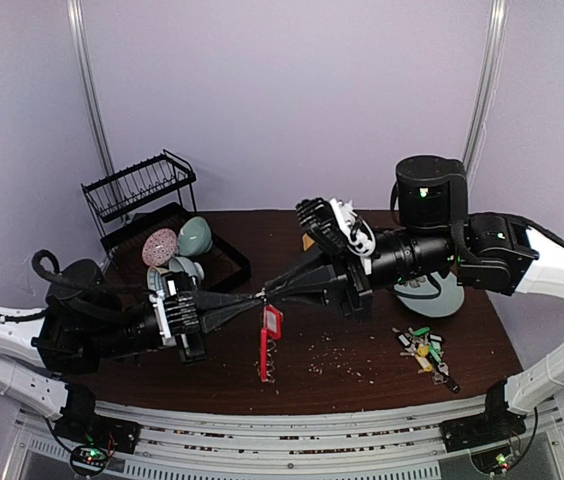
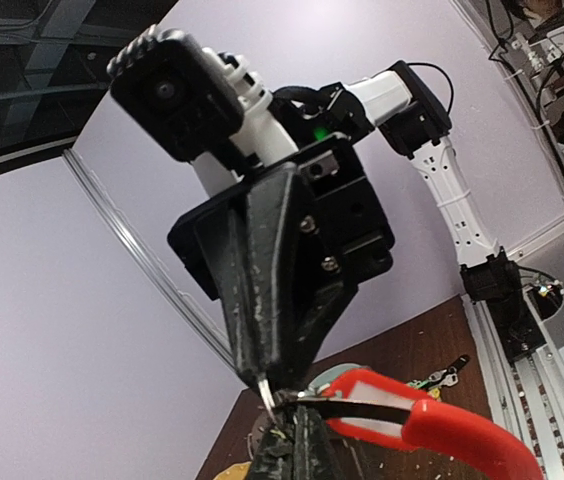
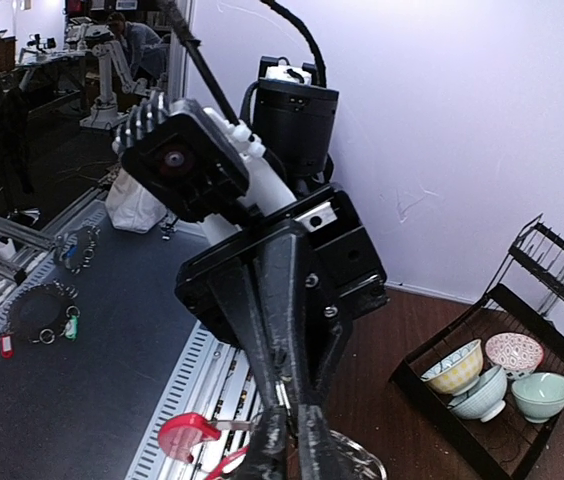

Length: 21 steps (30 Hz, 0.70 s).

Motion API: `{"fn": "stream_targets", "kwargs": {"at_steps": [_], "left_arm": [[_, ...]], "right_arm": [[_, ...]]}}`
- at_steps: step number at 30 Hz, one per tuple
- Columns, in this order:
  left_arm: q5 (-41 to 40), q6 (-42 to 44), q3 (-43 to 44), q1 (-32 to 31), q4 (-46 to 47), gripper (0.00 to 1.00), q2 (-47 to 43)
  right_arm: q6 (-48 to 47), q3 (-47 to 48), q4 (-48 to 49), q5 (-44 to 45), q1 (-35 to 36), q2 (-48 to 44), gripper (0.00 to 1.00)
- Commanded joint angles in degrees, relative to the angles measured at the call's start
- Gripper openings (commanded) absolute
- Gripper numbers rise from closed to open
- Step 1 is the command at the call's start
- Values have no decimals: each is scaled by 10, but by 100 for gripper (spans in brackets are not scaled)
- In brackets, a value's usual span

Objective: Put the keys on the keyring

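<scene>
My left claw [image 1: 253, 297] is pinched fully shut on the keyring [image 1: 263, 358], which dangles just below its tips. My right claw [image 1: 275, 288], tip to tip with it, looks nearly closed; on what, I cannot tell. A sideways tug could strip it loose.

Top overlooks table [image 1: 362, 340]; wrists close, facing each other.

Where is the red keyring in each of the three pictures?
Top external: the red keyring hangs near the middle, a little left and low.
Left wrist: bottom edge, running into the right corner.
Right wrist: bottom edge, left of middle, only a small part showing.
Shared landmark: the tips of the left gripper and right gripper meeting at its end.
</scene>
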Motion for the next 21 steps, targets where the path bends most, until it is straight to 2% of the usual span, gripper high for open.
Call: {"fn": "stream_targets", "kwargs": {"at_steps": [1, 7, 11, 13, 15, 18, 21], "left_arm": [[3, -8, 18, -2, 23, 0, 0], [-9, -22, 18, -1, 12, 0, -2], [-48, -62, 22, -2, -5, 0, -4], [-67, -79, 31, -2, -33, 13, -1], [-78, -93, 41, -2, -65, 19, 1], [-94, -124, 46, -2, -102, 37, -6], [-88, -155, 70, -2, -172, 41, -10]], "right_arm": [[3, 6, 5, 9, 2, 2, 0], [-7, 9, -13, 26, 2, -3, 0], [-16, 15, -43, 56, 3, -6, 0], [-20, 14, -55, 72, 3, -10, 0], [-25, 13, -67, 91, 3, -17, 0], [-31, 14, -93, 122, 3, -22, 0], [-42, 28, -128, 167, 5, -16, 0]]}}
